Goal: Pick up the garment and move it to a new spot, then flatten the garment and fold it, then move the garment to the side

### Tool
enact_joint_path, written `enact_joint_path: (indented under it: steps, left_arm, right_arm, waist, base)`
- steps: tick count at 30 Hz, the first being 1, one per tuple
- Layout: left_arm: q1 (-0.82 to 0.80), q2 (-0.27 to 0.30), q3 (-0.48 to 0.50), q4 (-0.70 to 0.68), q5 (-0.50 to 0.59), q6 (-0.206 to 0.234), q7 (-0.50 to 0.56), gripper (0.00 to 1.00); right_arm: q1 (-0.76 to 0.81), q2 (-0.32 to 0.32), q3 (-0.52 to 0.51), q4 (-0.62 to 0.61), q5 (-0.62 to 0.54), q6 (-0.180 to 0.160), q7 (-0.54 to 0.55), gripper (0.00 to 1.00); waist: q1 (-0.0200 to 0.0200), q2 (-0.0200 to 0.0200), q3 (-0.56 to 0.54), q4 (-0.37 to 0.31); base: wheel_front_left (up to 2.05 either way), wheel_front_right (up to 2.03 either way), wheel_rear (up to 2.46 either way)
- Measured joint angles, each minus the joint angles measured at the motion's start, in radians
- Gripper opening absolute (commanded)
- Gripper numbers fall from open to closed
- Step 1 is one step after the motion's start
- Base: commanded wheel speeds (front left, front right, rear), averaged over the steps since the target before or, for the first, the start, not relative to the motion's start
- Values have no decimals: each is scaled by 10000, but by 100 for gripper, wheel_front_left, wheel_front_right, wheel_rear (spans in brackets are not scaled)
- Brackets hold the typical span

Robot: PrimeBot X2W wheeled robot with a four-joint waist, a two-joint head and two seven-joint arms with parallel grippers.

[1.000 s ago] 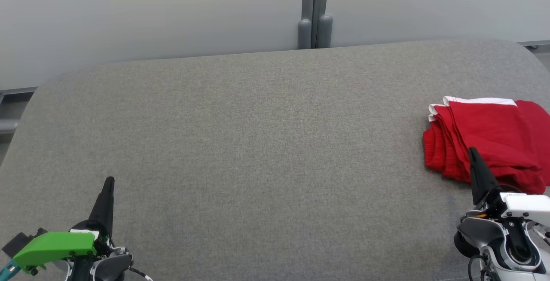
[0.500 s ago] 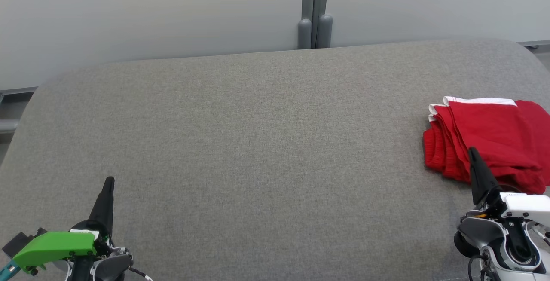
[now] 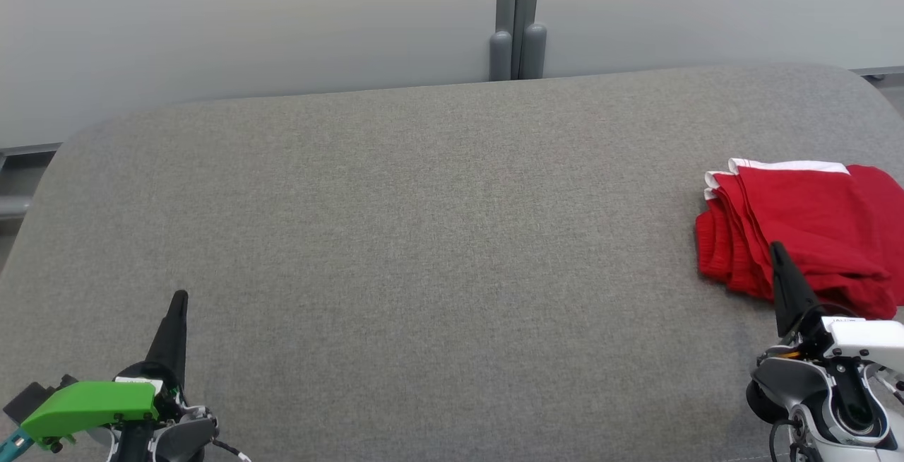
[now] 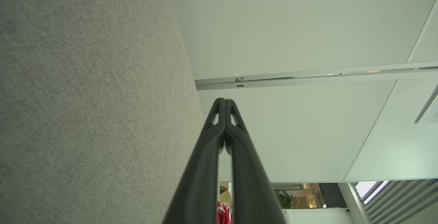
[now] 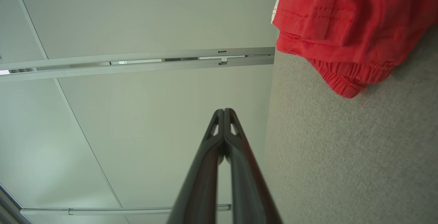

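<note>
The garment (image 3: 805,225) is red with a white trim and lies folded in layers at the right edge of the grey fabric surface (image 3: 424,236). In the right wrist view the garment (image 5: 342,22) shows its elastic hem at the upper right. My right gripper (image 3: 777,249) is shut and empty, its tip over the garment's near edge in the head view; the right wrist view shows the fingertips (image 5: 224,111) pressed together, clear of the cloth. My left gripper (image 3: 181,297) is shut and empty at the lower left, its tips (image 4: 224,100) closed, far from the garment.
A pale wall (image 3: 247,24) with a grey vertical post (image 3: 518,17) runs behind the surface. The surface's rounded far corners drop off at left and right. A sliver of red cloth (image 4: 223,213) shows low in the left wrist view.
</note>
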Motion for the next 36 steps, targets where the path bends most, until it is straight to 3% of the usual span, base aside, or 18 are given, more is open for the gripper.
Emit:
enact_joint_path:
  steps: [36]
  left_arm:
    - [0,-2,2,-4,0,0,0,0]
  right_arm:
    - [0,0,0,0,0,0,0,0]
  waist:
    - [0,0,0,0]
  base:
    - [0,0,0]
